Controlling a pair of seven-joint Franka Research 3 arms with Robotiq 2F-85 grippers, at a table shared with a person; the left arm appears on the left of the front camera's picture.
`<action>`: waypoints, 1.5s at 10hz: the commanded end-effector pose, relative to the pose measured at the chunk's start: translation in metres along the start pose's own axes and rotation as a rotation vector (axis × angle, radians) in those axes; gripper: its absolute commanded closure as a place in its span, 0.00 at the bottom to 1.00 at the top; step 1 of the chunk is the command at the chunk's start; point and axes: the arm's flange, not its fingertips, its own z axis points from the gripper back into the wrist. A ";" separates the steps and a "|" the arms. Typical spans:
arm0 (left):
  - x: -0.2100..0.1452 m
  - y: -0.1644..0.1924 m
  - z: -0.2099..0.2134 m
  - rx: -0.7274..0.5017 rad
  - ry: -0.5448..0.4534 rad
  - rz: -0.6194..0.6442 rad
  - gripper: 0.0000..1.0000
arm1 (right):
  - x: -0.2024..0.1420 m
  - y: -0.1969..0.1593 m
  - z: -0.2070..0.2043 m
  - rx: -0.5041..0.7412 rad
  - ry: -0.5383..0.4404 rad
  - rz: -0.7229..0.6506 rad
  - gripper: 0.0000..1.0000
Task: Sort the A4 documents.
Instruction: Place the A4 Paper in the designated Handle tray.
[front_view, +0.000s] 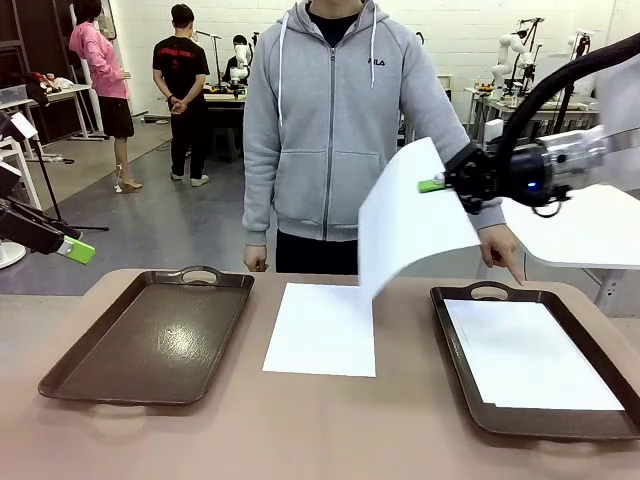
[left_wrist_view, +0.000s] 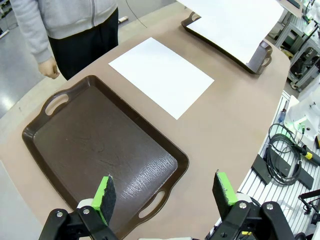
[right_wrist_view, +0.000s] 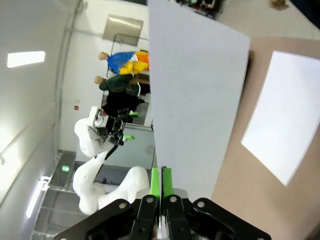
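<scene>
Right fingers (front_view: 432, 185) clamp shut on 1 sheet (front_view: 410, 215) by edge, above worktop (front_view: 400, 420). Best: lower it flat over right tray (front_view: 457, 345), where person's hand (front_view: 500, 250) points. Left fingers (front_view: 76, 250) wide, empty.

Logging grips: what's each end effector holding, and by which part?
The right end effector pinches an A4 sheet by its edge; the left end effector holds nothing.

Left tray (front_view: 150, 340), right tray (front_view: 560, 422), person (front_view: 330, 130) behind.
</scene>
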 end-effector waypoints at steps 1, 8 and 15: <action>-0.001 0.002 -0.001 -0.017 -0.015 -0.019 0.00 | -0.007 -0.008 0.021 -0.034 0.082 -0.021 0.99; -0.001 0.002 -0.001 -0.017 -0.015 -0.019 0.00 | -0.011 -0.100 0.097 -0.086 0.091 -0.076 0.99; -0.001 0.002 -0.001 -0.017 -0.015 -0.019 0.00 | -0.010 -0.161 0.134 -0.159 0.135 -0.181 0.99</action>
